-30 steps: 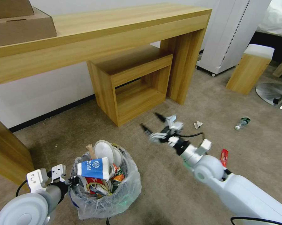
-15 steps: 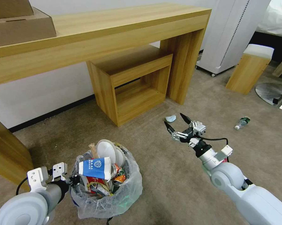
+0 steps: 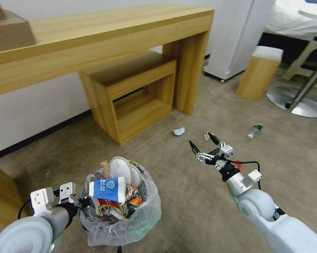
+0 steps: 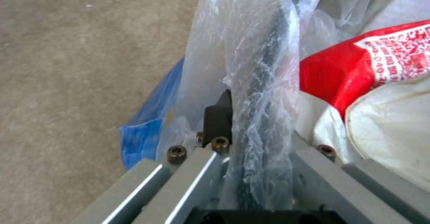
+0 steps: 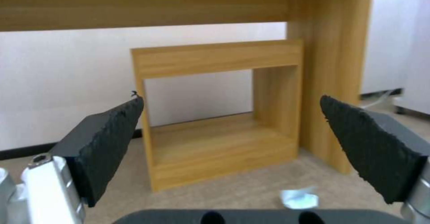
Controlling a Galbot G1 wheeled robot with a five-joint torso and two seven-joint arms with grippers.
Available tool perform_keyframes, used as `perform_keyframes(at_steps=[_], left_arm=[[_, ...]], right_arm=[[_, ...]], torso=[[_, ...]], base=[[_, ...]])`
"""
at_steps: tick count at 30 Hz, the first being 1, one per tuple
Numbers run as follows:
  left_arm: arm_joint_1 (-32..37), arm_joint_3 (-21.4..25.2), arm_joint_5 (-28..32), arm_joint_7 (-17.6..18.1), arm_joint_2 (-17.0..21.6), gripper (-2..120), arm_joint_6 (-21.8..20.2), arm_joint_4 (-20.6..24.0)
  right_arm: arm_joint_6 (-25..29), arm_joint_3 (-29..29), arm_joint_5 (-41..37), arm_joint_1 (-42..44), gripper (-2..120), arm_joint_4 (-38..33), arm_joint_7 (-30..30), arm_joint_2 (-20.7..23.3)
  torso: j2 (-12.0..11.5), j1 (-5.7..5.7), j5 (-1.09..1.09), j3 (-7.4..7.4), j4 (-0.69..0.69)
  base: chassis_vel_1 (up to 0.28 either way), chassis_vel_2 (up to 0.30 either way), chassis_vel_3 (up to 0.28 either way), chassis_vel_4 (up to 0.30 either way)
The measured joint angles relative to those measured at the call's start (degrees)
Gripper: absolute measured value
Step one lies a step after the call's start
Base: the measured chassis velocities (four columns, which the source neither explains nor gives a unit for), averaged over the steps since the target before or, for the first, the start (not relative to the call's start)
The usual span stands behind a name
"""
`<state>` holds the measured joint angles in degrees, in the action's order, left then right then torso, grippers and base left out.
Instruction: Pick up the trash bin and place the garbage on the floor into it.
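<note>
At the lower left of the head view, the left hand (image 3: 81, 203) is pinched on the rim of the trash bin (image 3: 144, 216), a small bin lined with crinkled clear plastic and heaped with rubbish: a blue-and-white carton (image 3: 107, 189), white slippers (image 3: 122, 169), red and orange wrappers. In the left wrist view the black finger (image 4: 218, 120) presses against the bag-wrapped dark rim (image 4: 264, 93), with a red printed wrapper (image 4: 358, 66) just beside it inside the bin.

Right of centre in the head view, the right hand (image 3: 204, 144) hangs above the floor (image 3: 186, 196), its two dark fingers spread wide apart and holding nothing. The right wrist view shows the same: the two ribbed pads (image 5: 112, 140) stand well apart, with the low wooden shelf unit (image 5: 215, 109) between them in the distance.

Litter lies on the beige carpet beyond the right hand. A pale blue-white crumpled scrap (image 3: 178, 131) sits at mid-frame near the leg of the long wooden tabletop (image 3: 105, 38); the same scrap (image 5: 299, 197) lies low in the right wrist view. A small white wad (image 3: 206, 136) lies just beside the right hand's fingertip in the picture. A red wrapper (image 3: 238, 165) peeks out behind the wrist, and a clear green-labelled bottle (image 3: 254, 131) lies further right, well apart from the bin.
</note>
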<state>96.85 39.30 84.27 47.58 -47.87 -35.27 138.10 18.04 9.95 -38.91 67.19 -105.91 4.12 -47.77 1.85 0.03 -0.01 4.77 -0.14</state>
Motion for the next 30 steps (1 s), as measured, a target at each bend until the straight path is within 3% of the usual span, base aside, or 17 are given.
perform_keyframes(at_steps=[23, 30], left_arm=[[0.08, -0.42, -1.20, -0.81, -1.13, 0, -0.34, -0.60], [-0.43, -0.69, -1.14, -0.97, -0.97, 0, 0.06, -1.18]], right_arm=[[1.34, -0.55, 2.94, 0.34, 100, 1.54, -2.00, -1.26], [1.01, -0.31, 4.50, 0.22, 100, 1.99, -4.12, -1.49]], torso=[[0.00, 0.00, 0.00, 0.00, 0.02], [0.00, 0.00, 0.00, 0.00, -0.03]], base=[[-0.091, -0.094, -0.094, -0.090], [-0.092, -0.083, -0.077, -0.093]])
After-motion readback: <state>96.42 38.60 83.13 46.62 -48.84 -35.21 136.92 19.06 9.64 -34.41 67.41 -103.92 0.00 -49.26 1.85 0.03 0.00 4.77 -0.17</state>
